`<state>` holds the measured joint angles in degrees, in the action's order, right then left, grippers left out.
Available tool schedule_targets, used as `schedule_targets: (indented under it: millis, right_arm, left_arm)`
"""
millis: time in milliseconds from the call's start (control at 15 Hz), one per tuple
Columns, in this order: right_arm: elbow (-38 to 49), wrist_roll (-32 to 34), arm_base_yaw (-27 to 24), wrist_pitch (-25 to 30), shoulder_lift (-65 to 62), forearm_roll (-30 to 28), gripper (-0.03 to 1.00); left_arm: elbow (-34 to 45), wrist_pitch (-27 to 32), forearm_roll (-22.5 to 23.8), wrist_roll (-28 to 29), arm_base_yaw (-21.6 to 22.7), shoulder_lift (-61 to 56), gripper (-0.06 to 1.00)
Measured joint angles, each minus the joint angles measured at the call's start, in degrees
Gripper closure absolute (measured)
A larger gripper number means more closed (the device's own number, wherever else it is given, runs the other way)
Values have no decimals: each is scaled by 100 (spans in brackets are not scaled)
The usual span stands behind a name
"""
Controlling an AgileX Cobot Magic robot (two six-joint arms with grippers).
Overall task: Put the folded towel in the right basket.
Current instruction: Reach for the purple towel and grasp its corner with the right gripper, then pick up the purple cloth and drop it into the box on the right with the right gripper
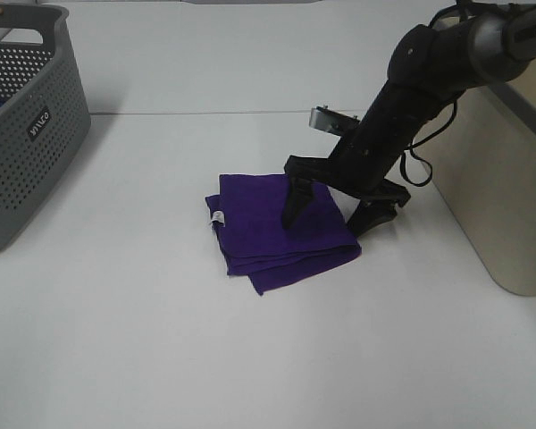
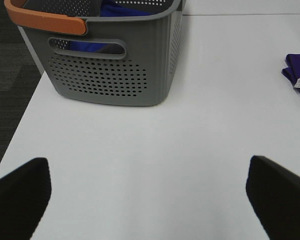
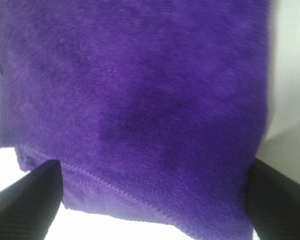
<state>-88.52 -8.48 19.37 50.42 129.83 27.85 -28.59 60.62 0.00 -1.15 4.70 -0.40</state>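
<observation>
The folded purple towel (image 1: 277,228) lies flat on the white table, with a small white tag at its left edge. My right gripper (image 1: 329,216) is open and low over the towel's right part. One finger (image 1: 295,204) is on the cloth and the other (image 1: 368,217) is just past the towel's right edge. The right wrist view shows the towel (image 3: 140,100) filling the space between the open jaws of the right gripper (image 3: 150,210). The right basket (image 1: 505,188) is beige and stands at the right edge. My left gripper (image 2: 150,205) is open and empty over bare table. The towel's corner also shows in the left wrist view (image 2: 297,75).
A grey perforated basket (image 1: 22,134) stands at the far left. The left wrist view shows it (image 2: 110,75) with an orange handle (image 2: 45,17) and blue cloth (image 2: 117,9) inside. The table's left edge (image 2: 20,130) drops to dark floor.
</observation>
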Motion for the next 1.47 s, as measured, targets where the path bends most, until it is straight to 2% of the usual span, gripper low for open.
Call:
schedule_targets:
  millis: [267, 400, 667, 867, 933, 1200, 1467]
  right_arm:
    - [-29, -11, 361, -258, 92, 332, 14]
    - [-29, -11, 498, -458, 132, 504, 25]
    - [-29, 23, 556, -773, 241, 630, 57]
    - [-29, 52, 556, -848, 327, 785, 87]
    - [-29, 52, 556, -848, 338, 791, 92]
    - [-29, 97, 556, -791, 304, 791, 92]
    - [40, 378, 556, -332, -418, 126, 92]
  left_arm:
    - [0, 0, 0, 0, 0, 0, -5]
    - [0, 0, 0, 0, 0, 0, -5]
    - [0, 0, 0, 0, 0, 0, -5]
    - [0, 0, 0, 0, 0, 0, -5]
    - [0, 0, 0, 0, 0, 0, -5]
    - [0, 0, 0, 0, 0, 0, -5]
    - [0, 0, 0, 0, 0, 0, -5]
